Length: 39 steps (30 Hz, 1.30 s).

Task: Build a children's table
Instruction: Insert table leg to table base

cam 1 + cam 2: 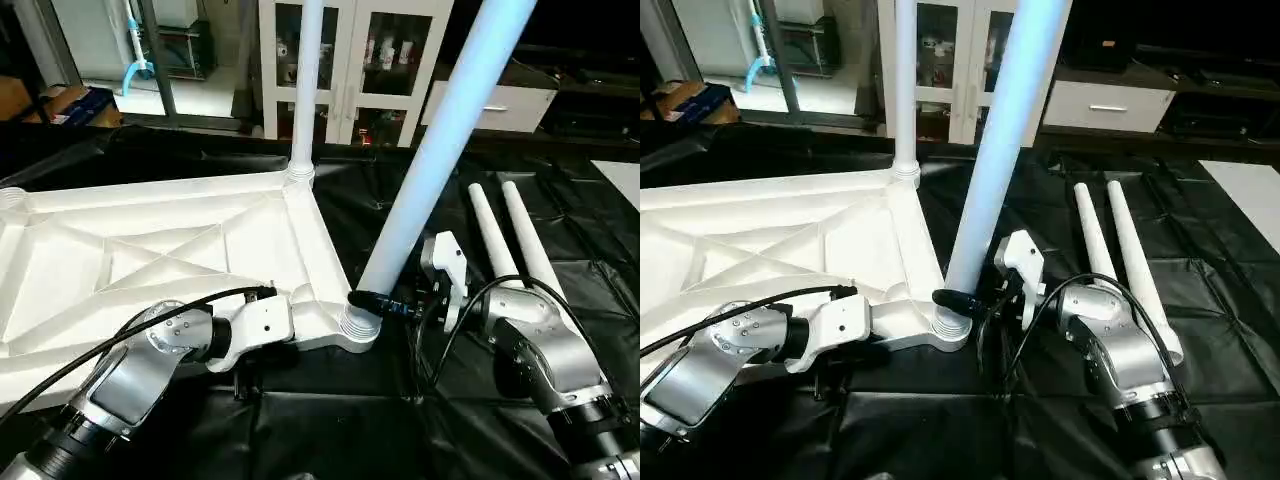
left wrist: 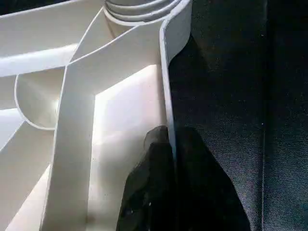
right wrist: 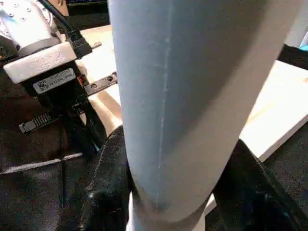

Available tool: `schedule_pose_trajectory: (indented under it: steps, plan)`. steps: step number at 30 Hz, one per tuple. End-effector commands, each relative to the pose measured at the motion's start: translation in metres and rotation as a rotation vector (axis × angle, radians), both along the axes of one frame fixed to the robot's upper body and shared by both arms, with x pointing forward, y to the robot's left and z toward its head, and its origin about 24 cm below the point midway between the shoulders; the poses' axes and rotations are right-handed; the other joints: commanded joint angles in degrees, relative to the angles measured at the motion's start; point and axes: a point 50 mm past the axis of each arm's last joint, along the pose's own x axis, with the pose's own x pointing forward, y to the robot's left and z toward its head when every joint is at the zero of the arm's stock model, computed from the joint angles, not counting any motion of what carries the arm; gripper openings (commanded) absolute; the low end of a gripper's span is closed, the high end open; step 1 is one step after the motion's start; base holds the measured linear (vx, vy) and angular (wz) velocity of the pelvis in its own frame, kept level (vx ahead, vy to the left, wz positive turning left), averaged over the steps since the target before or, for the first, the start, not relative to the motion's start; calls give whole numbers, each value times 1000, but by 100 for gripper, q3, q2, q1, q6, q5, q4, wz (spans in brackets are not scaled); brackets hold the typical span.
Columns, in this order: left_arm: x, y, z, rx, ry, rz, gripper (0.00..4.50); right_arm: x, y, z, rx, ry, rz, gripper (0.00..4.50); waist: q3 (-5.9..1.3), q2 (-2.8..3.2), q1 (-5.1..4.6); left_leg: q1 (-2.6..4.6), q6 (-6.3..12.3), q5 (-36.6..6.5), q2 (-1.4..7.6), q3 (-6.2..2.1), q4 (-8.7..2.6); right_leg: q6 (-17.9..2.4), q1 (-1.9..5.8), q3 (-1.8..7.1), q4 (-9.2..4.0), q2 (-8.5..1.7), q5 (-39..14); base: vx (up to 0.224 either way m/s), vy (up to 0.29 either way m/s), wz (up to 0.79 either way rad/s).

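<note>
Two white tapered tube legs rise from the upturned white plastic square table top with X-ribbed underside (image 1: 150, 250) on the black sheet: the far leg (image 1: 307, 80) stands upright in its round corner socket, and the near leg (image 1: 440, 140) leans away from the top, its foot at the near corner socket (image 1: 358, 325). Two spare legs (image 1: 510, 240) lie beside that socket.

Head views: the right gripper (image 1: 958, 298) clasps the near leg just above the socket; the left gripper (image 1: 300, 315) meets the top's rim beside it.

Left wrist view: narrow black fingers (image 2: 159, 192) pinch the rim wall.

Right wrist view: fingers (image 3: 108, 187) closed around the tube. Judged best practice: bring the leg upright before pressing down, with the top held steady.
</note>
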Motion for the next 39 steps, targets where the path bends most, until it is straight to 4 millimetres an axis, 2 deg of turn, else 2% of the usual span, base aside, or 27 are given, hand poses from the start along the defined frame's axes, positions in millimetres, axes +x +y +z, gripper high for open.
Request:
schedule_pose_trajectory:
  steps: [1, 7, 12, 18, 20, 21, 24, 26, 27, 31, 32, 33, 36, 37, 39]
  plan:
    - [-11, -4, -14, 3, 74, -42, 0, -21, -30, -62, -252, 249, -110, 182, 3, 15, -48, 155, -314, -2567, 603, -341, -521, -691, -190, 292, -589, -451, -1772, 0, 0, 0]
    - [-10, -6, -11, -12, 66, -46, 0, -14, -21, -47, -149, 205, -161, 182, 6, 20, -50, 150, -333, -2571, 603, -339, -536, -681, -191, 292, -589, -441, -1646, 0, 0, 0]
    - [-8, -7, -9, -17, 60, -20, 0, -10, -23, -46, -146, 202, -221, 182, 16, 24, -52, 150, -350, -2582, 606, -341, -541, -667, -202, 299, -604, -454, -1799, 0, 0, 0]
    - [-2, -12, -4, -36, 42, 60, 0, -8, -23, -50, -153, 196, -331, 182, 40, 29, -91, 156, -527, -3000, 609, -399, -578, -525, -242, 292, -643, -469, -2413, 0, 0, 0]
    - [-1, -18, -2, -64, 44, 90, 0, -7, -23, -54, -161, 190, -390, 182, 54, 39, -127, 166, -668, -3316, 600, -436, -600, -429, -280, 277, -663, -459, -2673, 0, 0, 0]
    - [0, -20, -2, -66, 40, 102, 0, -6, -23, -55, -168, 182, -412, 182, 48, 27, -151, 170, -716, -3456, 593, -457, -608, -381, -278, 262, -669, -454, -2739, 0, 0, 0]
    - [2, -23, -2, -66, 30, 124, 0, -5, -23, -57, -177, 168, -462, 182, 53, 45, -205, 134, -772, -3628, 578, -497, -648, -328, -249, 229, -672, -441, -2640, -11, 18, -5]
    - [5, -24, -2, -68, 22, 146, 0, -1, -23, -58, -185, 159, -519, 182, 59, 55, -211, 193, -787, -3814, 570, -484, -636, -304, -316, 249, -708, -441, -2670, 0, 0, 0]
    - [8, -26, -1, -70, 16, 168, 0, 4, -24, -60, -205, 146, -587, 182, 60, 76, -222, 201, -819, -3877, 565, -487, -641, -310, -322, 243, -715, -439, -2660, 0, 0, 0]
    - [15, -34, 2, -90, 0, 220, 0, 16, -22, -63, -240, 132, -738, 182, 60, 88, -297, 153, -967, -4209, 538, -544, -702, -292, -264, 156, -682, -402, -2545, -28, 21, -11]
    - [17, -35, 2, -95, -4, 232, 0, 19, -21, -64, -239, 137, -769, 182, 65, 80, -313, 148, -976, -4268, 529, -543, -704, -289, -275, 149, -688, -396, -2543, -57, 41, -23]
    - [19, -37, 3, -98, -13, 245, 0, 23, -20, -64, -237, 142, -814, 182, 37, 71, -345, 162, -926, -4242, 512, -529, -677, -299, -295, 158, -703, -412, -2496, -56, 30, -19]
    - [26, -41, 7, -111, -42, 284, 0, 31, -15, -63, -227, 150, -889, 182, 85, 72, -388, 180, -891, -4494, 507, -522, -684, -279, -331, 120, -746, -400, -2717, -57, 20, -15]
    - [28, -42, 8, -116, -50, 298, 0, 33, -14, -63, -228, 147, -914, 182, 93, 69, -393, 200, -883, -4639, 507, -521, -693, -268, -339, 91, -752, -393, -2810, -52, 16, -15]
    - [31, -44, 10, -124, -58, 329, 0, 35, -13, -64, -221, 156, -952, 182, 116, 94, -401, 218, -913, -4964, 501, -483, -769, -242, -334, -8, -738, -301, -2761, -53, 14, -14]
